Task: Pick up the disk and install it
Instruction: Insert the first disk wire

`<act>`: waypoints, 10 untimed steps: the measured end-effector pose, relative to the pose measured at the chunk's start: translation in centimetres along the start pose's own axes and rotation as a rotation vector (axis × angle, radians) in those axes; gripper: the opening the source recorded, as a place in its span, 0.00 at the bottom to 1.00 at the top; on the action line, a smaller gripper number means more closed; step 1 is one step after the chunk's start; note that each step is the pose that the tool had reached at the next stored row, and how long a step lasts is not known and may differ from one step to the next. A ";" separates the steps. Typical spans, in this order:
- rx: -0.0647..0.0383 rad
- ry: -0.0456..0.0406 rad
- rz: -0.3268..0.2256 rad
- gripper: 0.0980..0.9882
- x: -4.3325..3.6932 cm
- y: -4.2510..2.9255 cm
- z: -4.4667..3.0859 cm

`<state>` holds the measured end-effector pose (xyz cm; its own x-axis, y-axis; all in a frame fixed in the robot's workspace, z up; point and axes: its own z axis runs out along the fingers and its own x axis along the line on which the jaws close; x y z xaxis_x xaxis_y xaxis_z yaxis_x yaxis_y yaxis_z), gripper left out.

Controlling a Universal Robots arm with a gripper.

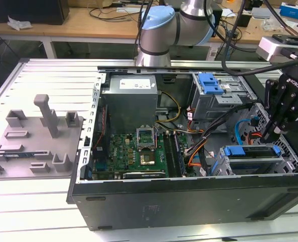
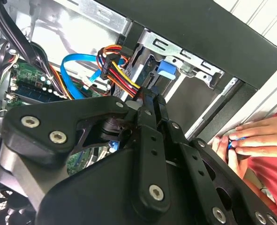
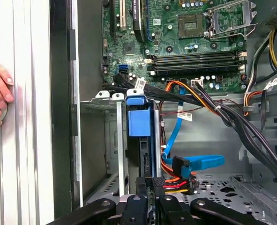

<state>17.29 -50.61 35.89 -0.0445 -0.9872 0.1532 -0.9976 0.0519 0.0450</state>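
Counted: 1 arm (image 1: pixel 159 30), 1 gripper (image 1: pixel 266 134), 1 open PC case (image 1: pixel 189 201), 1 grey fixture (image 1: pixel 38 136), 1 disk (image 3: pixel 139 119). In the first wrist view the disk is seen edge-on w/ a blue carrier tab, slotted into the metal drive cage (image 3: pixel 121 150) at the case's corner, exterior view's right. The gripper's fingers are closed on the black plug of a power cable, just beside the disk's end.

Open PC case (image 1: pixel 189 196) on slatted metal table (image 1: pixel 48 75).
Grey fixture (image 1: pixel 38 136) w/ upright posts just beside case, exterior view's left; inside: green circuit board (image 1: pixel 133 151), grey power box (image 1: pixel 131 98), blue cable (image 3: pixel 204 162).
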 end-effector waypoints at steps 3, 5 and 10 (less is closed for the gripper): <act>0.000 -0.0007 0.000 0.07 0.02 0.00 0.02; 0.000 -0.0006 0.001 0.07 0.06 -0.01 0.06; 0.008 -0.0008 0.002 0.07 0.06 -0.01 0.14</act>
<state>17.29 -50.69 35.76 -0.0463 -0.9872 0.1524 -0.9980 0.0525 0.0364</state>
